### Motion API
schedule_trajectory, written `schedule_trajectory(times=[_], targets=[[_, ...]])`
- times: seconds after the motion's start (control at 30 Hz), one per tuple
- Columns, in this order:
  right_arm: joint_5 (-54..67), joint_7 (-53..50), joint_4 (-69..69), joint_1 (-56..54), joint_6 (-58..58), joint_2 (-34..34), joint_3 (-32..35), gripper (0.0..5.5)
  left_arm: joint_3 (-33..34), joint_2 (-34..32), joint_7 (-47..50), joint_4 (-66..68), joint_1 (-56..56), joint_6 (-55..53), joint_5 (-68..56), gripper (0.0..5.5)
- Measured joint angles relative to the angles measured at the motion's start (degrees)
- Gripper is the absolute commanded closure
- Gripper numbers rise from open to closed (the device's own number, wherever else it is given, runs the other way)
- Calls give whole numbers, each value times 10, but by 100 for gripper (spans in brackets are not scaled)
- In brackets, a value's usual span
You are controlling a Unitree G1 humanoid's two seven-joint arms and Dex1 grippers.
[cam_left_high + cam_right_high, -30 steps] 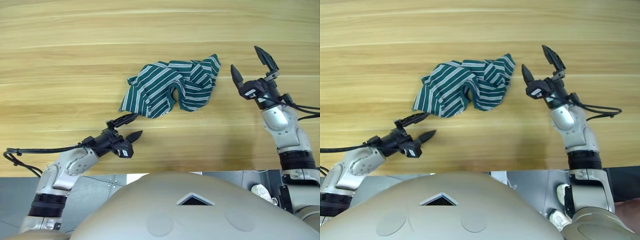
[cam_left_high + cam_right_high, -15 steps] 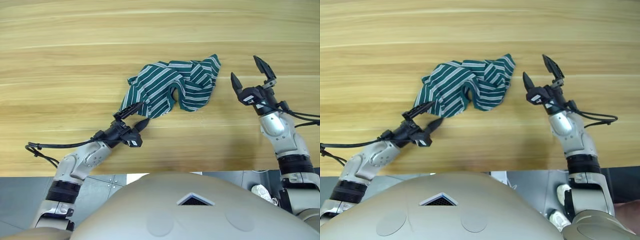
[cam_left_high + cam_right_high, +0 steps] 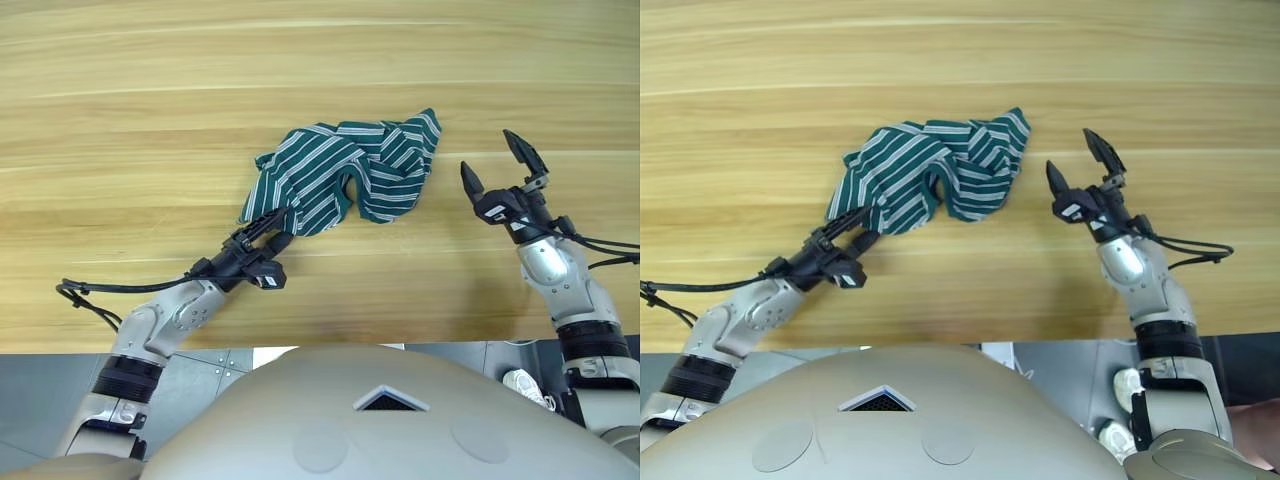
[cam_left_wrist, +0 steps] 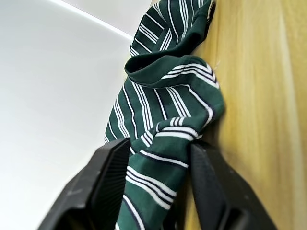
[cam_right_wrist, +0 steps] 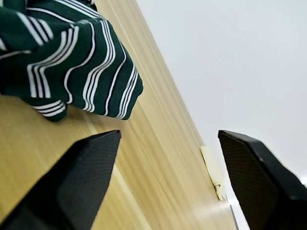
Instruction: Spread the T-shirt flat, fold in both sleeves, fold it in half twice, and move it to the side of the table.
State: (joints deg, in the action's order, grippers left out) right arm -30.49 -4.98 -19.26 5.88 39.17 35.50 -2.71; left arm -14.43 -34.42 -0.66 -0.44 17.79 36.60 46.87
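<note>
With the left gripper (image 3: 285,226), clamping the near-left corner of the T-shirt (image 3: 340,175) low over the wood, pressing both black fingers (image 4: 111,165) against a bunched fold of striped cloth, as seen from the left wrist. With the right gripper (image 3: 487,152), hovering to the right of the garment, spreading both fingers wide, grasping nothing and standing apart from the cloth's right edge.

Spanning the whole scene as a light wooden table (image 3: 150,100), running its grain from left to right. Lying crumpled near the middle of that table as a dark green shirt with white stripes, heaping up in loose folds rather than lying flat, pushing one rounded lobe out toward the released right gripper and trailing another lobe down toward the robot, into the clamped left fingers. Curling a banded hem back on itself just beyond the left fingertips. Sitting at the table's far edge in the right wrist view as a small pale tab (image 5: 211,173), too small for telling what it is
</note>
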Motion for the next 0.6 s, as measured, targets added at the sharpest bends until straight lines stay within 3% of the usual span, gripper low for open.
schedule_trajectory(times=[0.23,0.43,0.6], targets=[[-2,5,0,4,2,4,-3,176,-9,1,19,1,-14,-4,0,468],[-6,127,78,61,21,64,-72,176,-21,13,52,6,-27,10,-11,547],[7,208,168,96,16,111,-97,176,-9,32,75,7,-30,4,-23,549]])
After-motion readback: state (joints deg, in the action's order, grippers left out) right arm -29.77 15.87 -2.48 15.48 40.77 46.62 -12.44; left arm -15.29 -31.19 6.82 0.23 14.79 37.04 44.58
